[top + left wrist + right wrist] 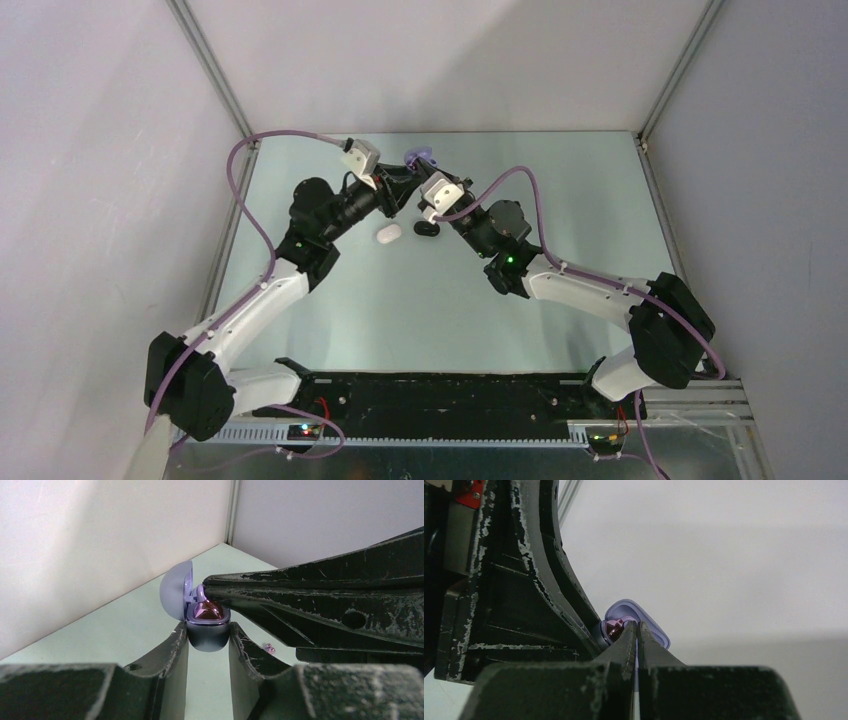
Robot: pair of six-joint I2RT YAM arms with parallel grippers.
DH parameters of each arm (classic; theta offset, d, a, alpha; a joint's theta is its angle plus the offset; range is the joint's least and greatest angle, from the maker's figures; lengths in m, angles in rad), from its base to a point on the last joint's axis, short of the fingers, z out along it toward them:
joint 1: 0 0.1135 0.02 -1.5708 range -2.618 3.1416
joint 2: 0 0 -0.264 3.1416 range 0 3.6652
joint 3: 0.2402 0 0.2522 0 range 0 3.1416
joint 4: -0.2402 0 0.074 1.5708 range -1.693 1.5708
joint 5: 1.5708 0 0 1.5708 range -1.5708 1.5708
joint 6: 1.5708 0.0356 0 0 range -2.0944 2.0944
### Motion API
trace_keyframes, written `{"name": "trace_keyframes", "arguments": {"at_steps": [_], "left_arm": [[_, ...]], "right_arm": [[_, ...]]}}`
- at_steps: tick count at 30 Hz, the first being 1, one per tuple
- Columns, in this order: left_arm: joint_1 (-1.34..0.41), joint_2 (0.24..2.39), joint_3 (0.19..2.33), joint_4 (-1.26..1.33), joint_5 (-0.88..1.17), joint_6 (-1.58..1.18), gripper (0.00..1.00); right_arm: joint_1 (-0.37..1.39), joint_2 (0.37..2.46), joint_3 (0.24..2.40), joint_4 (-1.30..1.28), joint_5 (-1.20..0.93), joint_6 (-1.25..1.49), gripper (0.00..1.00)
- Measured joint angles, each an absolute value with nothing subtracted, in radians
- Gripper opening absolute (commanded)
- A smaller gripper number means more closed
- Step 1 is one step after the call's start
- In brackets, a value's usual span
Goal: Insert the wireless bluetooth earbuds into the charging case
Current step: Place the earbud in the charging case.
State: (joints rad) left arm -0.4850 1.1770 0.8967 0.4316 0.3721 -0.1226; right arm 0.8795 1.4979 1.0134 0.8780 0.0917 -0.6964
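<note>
My left gripper (207, 647) is shut on the dark base of a lavender charging case (207, 636), held upright with its lid (174, 591) open. A shiny pink-lavender earbud (207, 611) sits in the case's well. My right gripper (204, 586) is shut, its tips reaching from the right to the top of that earbud by the lid hinge. In the right wrist view the shut fingertips (630, 630) sit against the case (650, 625) and earbud (614, 629). In the top view both grippers (410, 172) (425, 178) meet at the case (421, 157). A small lavender earbud (270, 649) lies on the table.
A white oval case (388, 233) and a black oval case (425, 228) lie on the pale green table (420, 300) just in front of the grippers. White walls enclose the table at the back and both sides.
</note>
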Motion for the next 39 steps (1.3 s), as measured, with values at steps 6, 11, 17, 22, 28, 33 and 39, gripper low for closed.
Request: {"name": "trace_keyframes", "arguments": {"at_steps": [6,11,17,22,28,33,39], "left_arm": [[-0.486,1.177,0.896,0.428,0.367,-0.123,0.0],[-0.486,1.177,0.895,0.423,0.365,-0.123,0.0],[-0.487,1.177,0.878,0.431,0.35,-0.122,0.0],[-0.486,1.177,0.868,0.431,0.342,-0.121,0.0],[-0.485,1.177,0.856,0.432,0.343,-0.105,0.0],[-0.479,1.174,0.854,0.457,0.377,-0.06,0.0],[-0.452,1.174,0.854,0.45,0.504,0.035,0.0]], "right_arm": [[0.875,1.497,1.013,0.863,0.081,-0.721,0.02],[0.866,1.482,1.013,0.819,0.055,-0.735,0.06],[0.857,1.451,1.013,0.714,0.014,-0.743,0.08],[0.845,1.435,1.013,0.653,-0.009,-0.753,0.12],[0.836,1.408,1.013,0.583,-0.03,-0.757,0.33],[0.775,1.323,1.026,0.361,-0.169,-0.693,0.54],[0.673,1.252,1.118,0.098,-0.339,-0.637,0.62]]}}
